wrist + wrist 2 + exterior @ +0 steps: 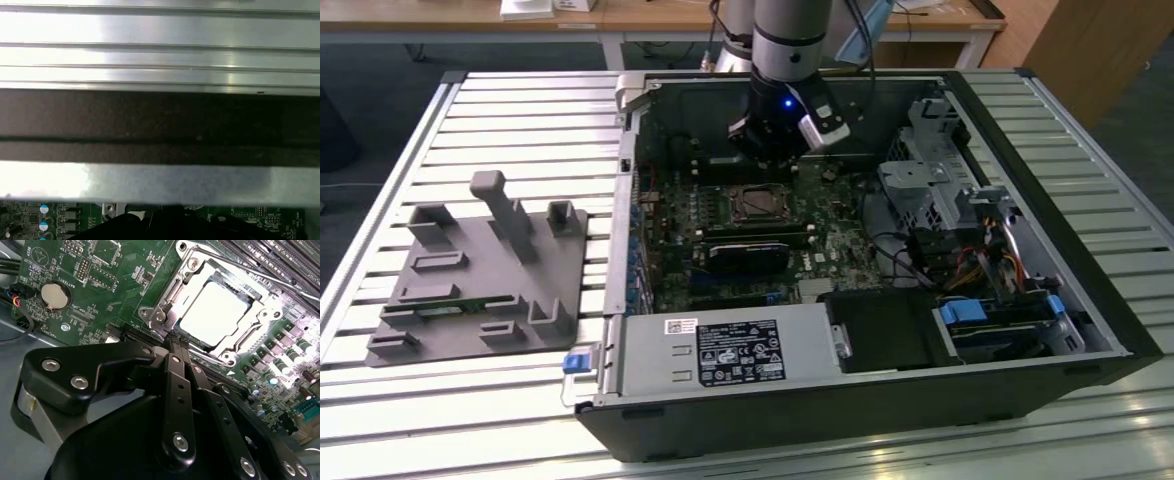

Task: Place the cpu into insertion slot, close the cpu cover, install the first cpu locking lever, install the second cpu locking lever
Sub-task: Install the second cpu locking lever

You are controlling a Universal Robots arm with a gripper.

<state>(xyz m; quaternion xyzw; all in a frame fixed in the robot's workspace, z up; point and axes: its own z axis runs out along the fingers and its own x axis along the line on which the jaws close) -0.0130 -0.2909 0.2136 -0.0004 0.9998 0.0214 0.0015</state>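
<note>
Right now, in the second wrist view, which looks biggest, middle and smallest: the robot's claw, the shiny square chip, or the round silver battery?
1. Claw: looks biggest, though it's closest to the camera.
2. Chip.
3. Battery: smallest.

In the second wrist view, the black metal gripper (pixel 177 342) fills the lower part of the picture, with its linkage bars and silver screws. Its two thin black fingers (pixel 175 357) are pressed together, and their tips are at the edge of the insertion slot (pixel 160 317), a square socket with a silvery metal rim. The pale, bright square cpu (pixel 215 312) lies inside the slot. The thin silvery cpu cover (pixel 250 335), a frame with an open middle, lies flat around the chip. All of this sits on a green circuit board (pixel 100 290), which also carries a round silver coin battery (pixel 54 296) well apart from the slot.
</note>
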